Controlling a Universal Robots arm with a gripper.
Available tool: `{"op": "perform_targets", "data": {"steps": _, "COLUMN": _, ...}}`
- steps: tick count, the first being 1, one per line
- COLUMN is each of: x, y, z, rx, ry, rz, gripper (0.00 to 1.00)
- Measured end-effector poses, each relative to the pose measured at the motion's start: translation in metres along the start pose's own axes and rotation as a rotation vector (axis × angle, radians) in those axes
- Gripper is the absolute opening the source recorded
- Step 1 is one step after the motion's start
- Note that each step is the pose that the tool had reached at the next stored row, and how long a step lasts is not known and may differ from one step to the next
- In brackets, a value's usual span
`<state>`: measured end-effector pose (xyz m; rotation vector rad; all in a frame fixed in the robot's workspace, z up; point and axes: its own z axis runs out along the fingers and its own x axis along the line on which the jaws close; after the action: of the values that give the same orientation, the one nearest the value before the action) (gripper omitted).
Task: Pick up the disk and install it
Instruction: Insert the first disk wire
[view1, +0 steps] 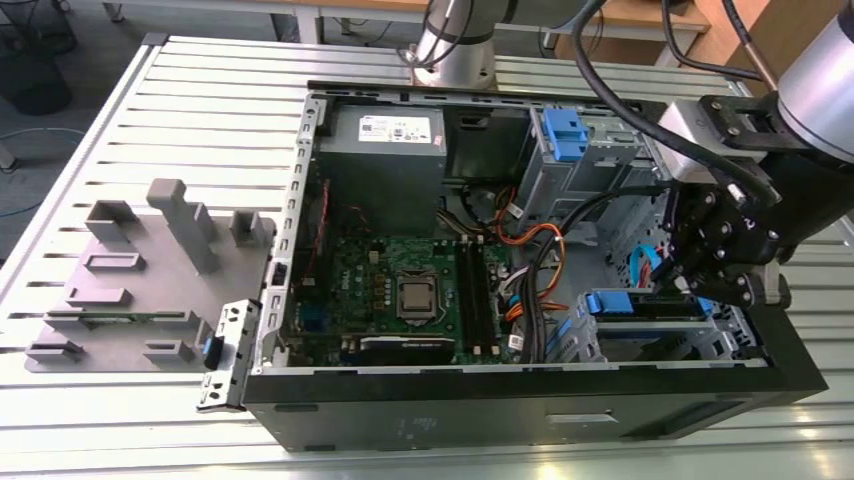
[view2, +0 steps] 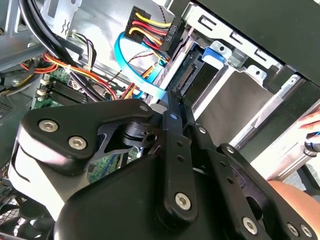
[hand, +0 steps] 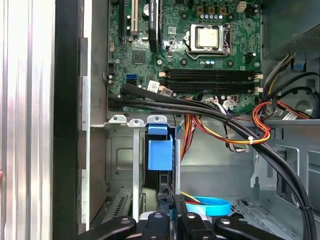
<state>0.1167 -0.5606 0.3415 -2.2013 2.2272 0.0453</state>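
The gripper (view2: 172, 107) has its black fingers (view2: 176, 120) pressed together on the thin rear edge of the disk (view2: 187, 70), which sits on edge in the drive cage (view1: 587, 335) at the front corner of the computer case (view1: 534, 400), on the exterior view's right. In the first wrist view the same gripper (hand: 167, 212) reaches down over the blue rail (hand: 160, 150) of the disk, which looks partly seated between the cage walls.

As a judgement, the main risk is jamming: the disk's plastic rails must run straight in the narrow sheet-metal slots, and a slight tilt could wedge it or bend a tab. The grip is on a slim metal edge, so a hard push could make the smooth fingers slip off. The flat blue data cable (view2: 131, 65) and the bundle of coloured power wires (view2: 145, 25) hang just beside the disk's connector; they could be pinched or snagged. A thick black cable (hand: 210, 117) crosses the case near the arm's path.

The disk is flat, rigid, silver metal with blue plastic trim. The cage is thin grey stamped steel with sharp folded edges. The gripper's links are matt black with bright screw heads. The green motherboard (view1: 414, 290) lies flat in the case floor, and the case stands on a ribbed aluminium worktop (view1: 160, 130).
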Motion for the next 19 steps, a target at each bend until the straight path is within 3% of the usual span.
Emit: {"op": "perform_targets", "data": {"steps": 19, "x": 0.0002, "y": 0.002, "z": 0.0051, "rx": 0.0, "ry": 0.0021, "rz": 0.0, "gripper": 0.16}}
